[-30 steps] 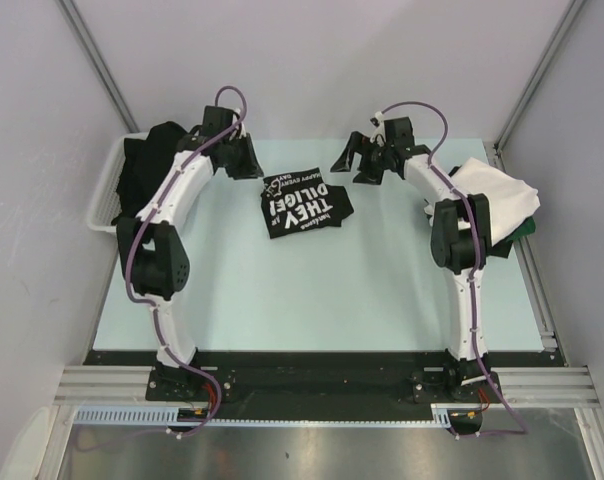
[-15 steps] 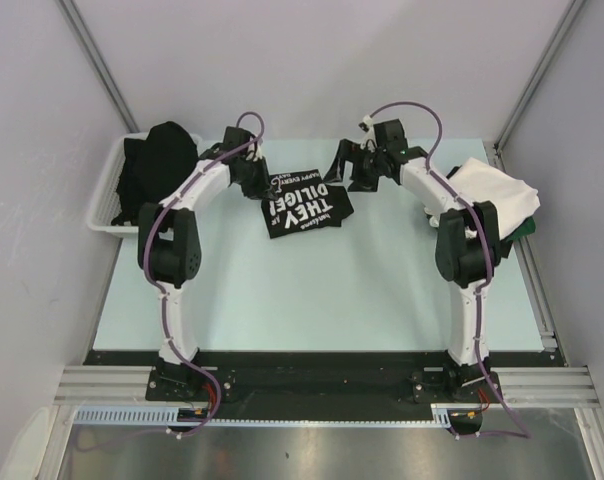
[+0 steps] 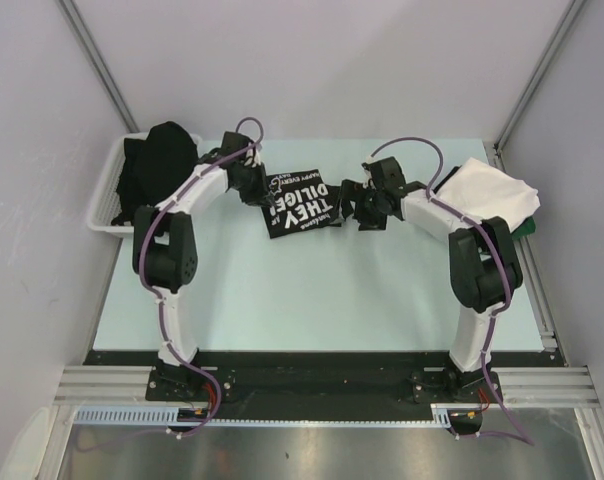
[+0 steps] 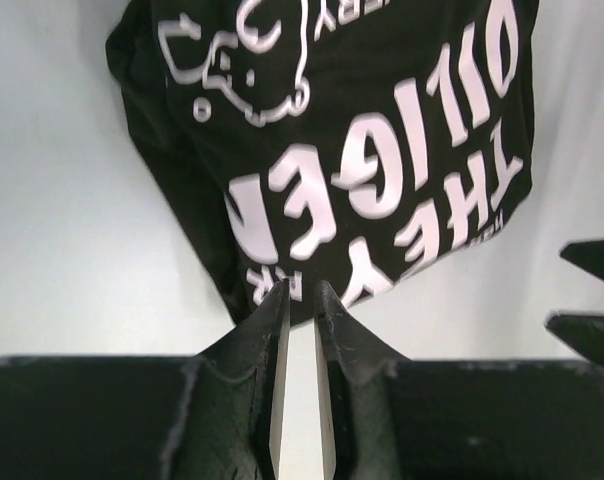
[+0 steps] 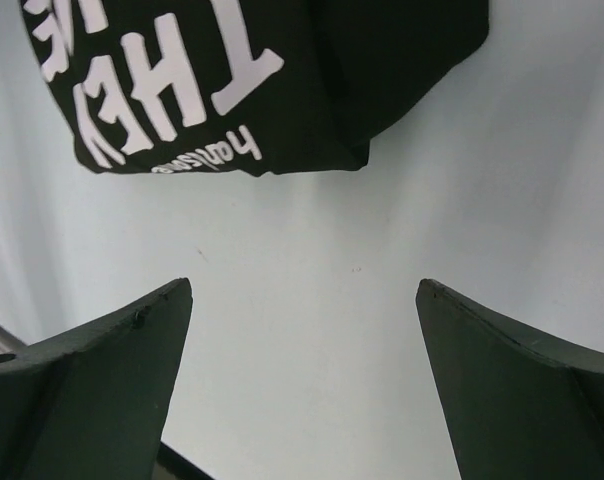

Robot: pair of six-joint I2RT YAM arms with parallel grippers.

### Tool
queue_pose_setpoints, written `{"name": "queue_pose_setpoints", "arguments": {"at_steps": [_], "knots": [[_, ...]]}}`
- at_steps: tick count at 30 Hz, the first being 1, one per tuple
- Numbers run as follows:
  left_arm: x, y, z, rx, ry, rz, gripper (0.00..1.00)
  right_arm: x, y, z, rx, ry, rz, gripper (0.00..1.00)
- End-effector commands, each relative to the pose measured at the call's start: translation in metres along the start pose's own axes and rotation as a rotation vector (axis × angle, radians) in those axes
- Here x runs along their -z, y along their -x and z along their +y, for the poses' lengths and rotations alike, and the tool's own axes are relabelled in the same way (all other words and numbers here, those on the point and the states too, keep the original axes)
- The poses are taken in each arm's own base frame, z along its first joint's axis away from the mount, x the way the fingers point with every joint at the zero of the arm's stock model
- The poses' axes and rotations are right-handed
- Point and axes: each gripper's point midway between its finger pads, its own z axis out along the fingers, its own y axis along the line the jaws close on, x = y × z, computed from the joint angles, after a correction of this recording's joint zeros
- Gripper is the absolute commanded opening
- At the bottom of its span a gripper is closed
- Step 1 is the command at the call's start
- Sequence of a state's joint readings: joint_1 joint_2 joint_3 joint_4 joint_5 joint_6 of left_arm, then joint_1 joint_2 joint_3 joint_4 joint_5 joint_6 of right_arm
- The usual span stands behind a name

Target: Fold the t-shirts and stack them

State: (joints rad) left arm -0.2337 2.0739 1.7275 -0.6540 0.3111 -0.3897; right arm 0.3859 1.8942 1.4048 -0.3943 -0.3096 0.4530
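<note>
The lettered shirt (image 3: 304,205) is lying mostly flat and print-up on the table (image 3: 312,300), a little beyond its middle. The left gripper (image 4: 302,290) is sitting at the shirt's left edge. Its 2 fingers (image 4: 272,330) are standing almost together with a thin slit between them, nothing is showing in the slit, and I cannot tell whether the tips are touching the cloth. The right gripper (image 5: 304,284) is hanging just right of the shirt, gaping wide and holding nothing. Well right of the shirt, a white shirt (image 3: 487,190) is lying on top of a dark green shirt (image 3: 528,228). Well left of it, a black shirt (image 3: 162,160) is sitting heaped in the basket (image 3: 104,200).
</note>
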Motion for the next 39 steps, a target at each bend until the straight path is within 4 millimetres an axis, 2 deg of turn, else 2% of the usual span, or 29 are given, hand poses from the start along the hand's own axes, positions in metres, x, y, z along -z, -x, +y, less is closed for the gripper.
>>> {"name": "queue_pose_setpoints", "arguments": {"at_steps": [1, 4, 8, 12, 20, 25, 29, 39], "knots": [[0.051, 0.004, -0.022, -0.073, -0.038, -0.076, 0.2, 0.001, 0.02, 0.014, -0.026, 0.015, -0.132, 1.0], [0.058, -0.006, -0.018, -0.084, -0.02, -0.063, 0.2, -0.008, 0.017, 0.011, -0.06, 0.008, -0.149, 1.0], [0.071, -0.008, -0.017, -0.099, -0.005, -0.072, 0.21, -0.012, 0.017, 0.006, -0.08, 0.003, -0.175, 0.99], [0.078, -0.006, -0.02, -0.101, -0.003, -0.085, 0.21, -0.021, 0.007, -0.008, -0.119, -0.013, -0.159, 1.0], [0.086, -0.003, -0.022, -0.104, 0.0, -0.091, 0.21, -0.034, 0.012, -0.013, -0.137, 0.01, -0.197, 1.0], [0.088, -0.002, -0.021, -0.109, 0.018, -0.085, 0.21, -0.046, 0.024, -0.009, -0.145, 0.067, -0.239, 1.0], [0.089, 0.0, -0.02, -0.112, 0.029, -0.083, 0.21, -0.058, 0.022, -0.012, -0.178, 0.087, -0.232, 1.0], [0.091, -0.001, -0.017, -0.11, 0.048, -0.079, 0.2, -0.076, 0.014, -0.015, -0.206, 0.114, -0.208, 1.0]]}}
